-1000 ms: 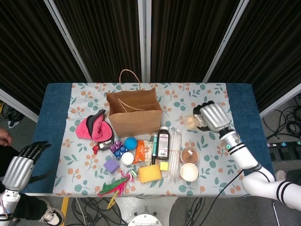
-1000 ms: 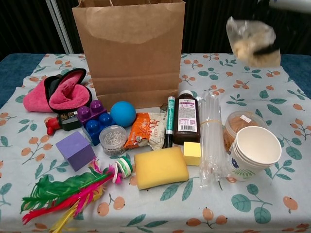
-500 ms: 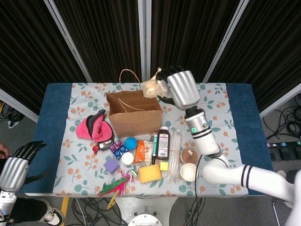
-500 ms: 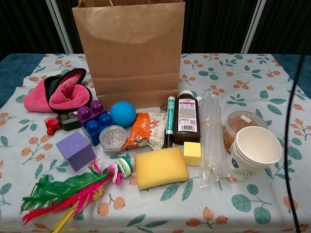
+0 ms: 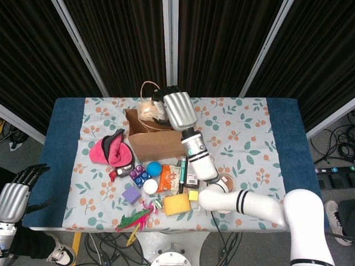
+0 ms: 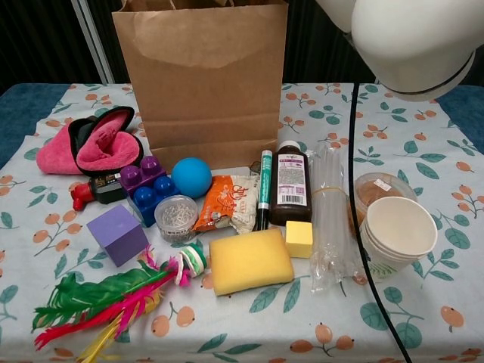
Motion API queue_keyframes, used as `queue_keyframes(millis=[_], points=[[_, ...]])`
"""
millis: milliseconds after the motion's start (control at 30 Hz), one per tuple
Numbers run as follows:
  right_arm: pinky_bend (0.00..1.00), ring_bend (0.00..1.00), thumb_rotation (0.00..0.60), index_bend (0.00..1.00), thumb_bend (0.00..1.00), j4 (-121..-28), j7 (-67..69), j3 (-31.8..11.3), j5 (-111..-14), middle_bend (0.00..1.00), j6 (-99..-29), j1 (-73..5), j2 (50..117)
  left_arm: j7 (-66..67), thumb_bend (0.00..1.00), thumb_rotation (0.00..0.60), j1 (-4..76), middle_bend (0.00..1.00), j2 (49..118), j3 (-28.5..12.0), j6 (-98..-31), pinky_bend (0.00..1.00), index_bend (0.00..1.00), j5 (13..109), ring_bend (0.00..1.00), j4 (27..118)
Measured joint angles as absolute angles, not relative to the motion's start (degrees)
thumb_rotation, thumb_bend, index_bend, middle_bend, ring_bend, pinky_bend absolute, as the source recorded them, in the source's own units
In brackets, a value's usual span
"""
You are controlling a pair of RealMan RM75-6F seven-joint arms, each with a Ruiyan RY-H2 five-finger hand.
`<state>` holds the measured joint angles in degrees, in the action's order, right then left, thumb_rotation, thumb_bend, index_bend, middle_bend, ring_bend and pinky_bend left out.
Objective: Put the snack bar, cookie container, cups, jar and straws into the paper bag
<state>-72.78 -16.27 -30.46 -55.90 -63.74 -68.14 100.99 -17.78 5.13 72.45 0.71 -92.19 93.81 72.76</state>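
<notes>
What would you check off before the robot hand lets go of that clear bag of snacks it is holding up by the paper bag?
1. Grip: the right robot hand holds the clear snack bag: ok.
2. Position: the snack bag is above the mouth of the paper bag: ok.
3. Paper bag upright and open: ok.
4. Room inside the paper bag: cannot tell, its inside is mostly hidden.
5. Left robot hand away at the table's edge, holding nothing: ok.
6. Cups and straws not yet packed: ok.
</notes>
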Motion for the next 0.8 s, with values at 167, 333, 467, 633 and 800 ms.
queue_keyframes(millis=[167, 333, 467, 633, 800], points=[[0.08, 0.13, 0.6, 0.3, 0.0, -74.65, -15.34, -30.2, -55.97, 0.34, -62.13, -67.89, 99.37, -18.04, 0.1, 0.6, 5.2, 0.28, 72.54, 0.68, -92.1, 0.25, 0.25, 93.81, 0.2, 72.73], [0.07, 0.12, 0.6, 0.27, 0.0, -77.53, -15.55, -30.47, -56.63, 0.32, -63.78, -66.73, 97.51, -17.6, 0.1, 0.6, 5.12, 0.28, 72.51, 0.82, -92.32, 0.25, 0.25, 94.09, 0.2, 73.16], [0.07, 0.12, 0.6, 0.27, 0.0, -81.18, -16.06, -30.65, -58.14, 0.32, -66.55, -64.94, 94.83, -17.19, 0.1, 0.6, 5.1, 0.28, 72.33, 0.91, -92.4, 0.25, 0.25, 94.3, 0.2, 73.67], [0.07, 0.12, 0.6, 0.27, 0.0, -87.5, -16.27, -30.79, -59.78, 0.32, -69.26, -61.13, 89.13, -16.07, 0.1, 0.6, 5.18, 0.28, 72.19, 1.2, -92.64, 0.25, 0.25, 95.18, 0.2, 74.72], [0.07, 0.12, 0.6, 0.27, 0.0, -93.73, -15.78, -29.98, -60.7, 0.32, -70.62, -56.11, 82.78, -14.59, 0.1, 0.6, 5.29, 0.28, 72.21, 1.52, -92.72, 0.25, 0.25, 95.94, 0.2, 76.04]])
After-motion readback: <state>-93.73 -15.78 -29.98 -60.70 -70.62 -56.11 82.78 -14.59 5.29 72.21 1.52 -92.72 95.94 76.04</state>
